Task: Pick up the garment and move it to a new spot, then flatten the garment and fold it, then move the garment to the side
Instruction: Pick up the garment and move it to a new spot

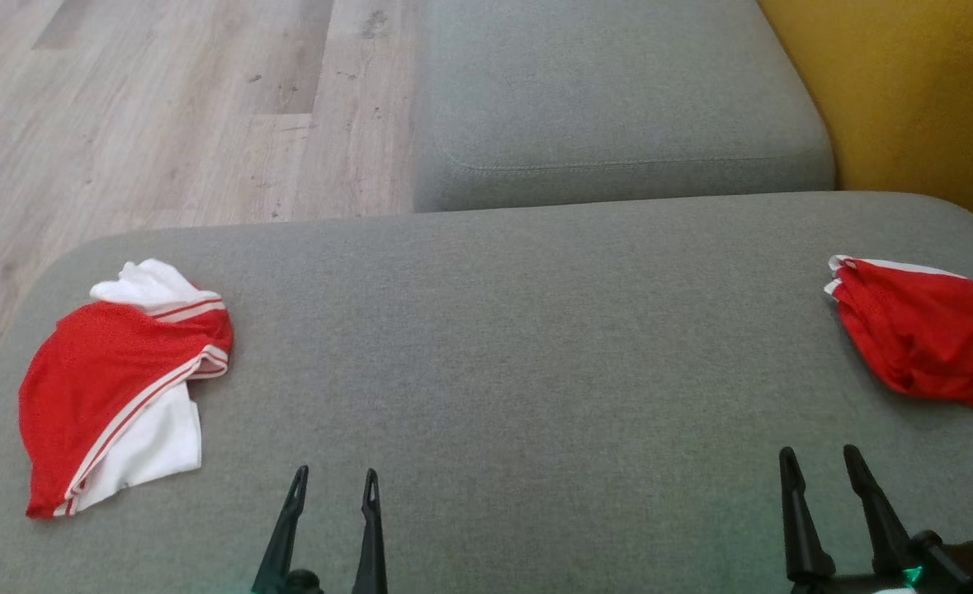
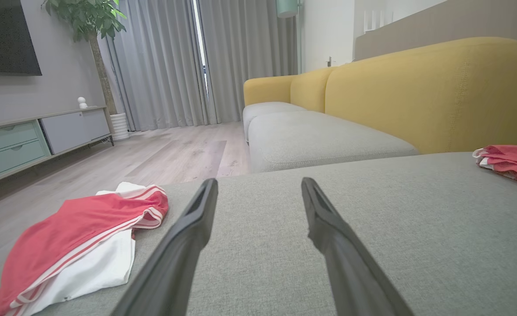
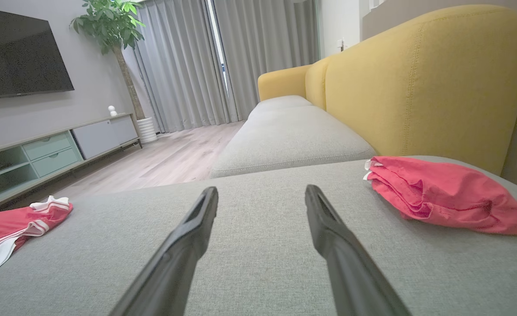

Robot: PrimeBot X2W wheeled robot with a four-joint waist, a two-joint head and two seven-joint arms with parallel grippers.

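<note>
Tools: both stand with fingers spread apart and empty, over the near edge of the grey sofa seat (image 1: pixel 536 330). From left: red-and-white garment (image 1: pixel 115 388), lying crumpled at the seat's left end, well apart from the left tool (image 1: pixel 335 474); bare seat fabric at centre; right tool (image 1: pixel 818 452); red garment (image 1: pixel 923 334), bunched at the seat's right end near the yellow backrest (image 1: pixel 907 99).

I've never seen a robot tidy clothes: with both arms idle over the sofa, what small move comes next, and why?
Probably reach the open left fingers toward the red-and-white garment: it lies crumpled at the left end of the cushion, nearest them. The red garment by the open right fingers looks already bundled.
</note>
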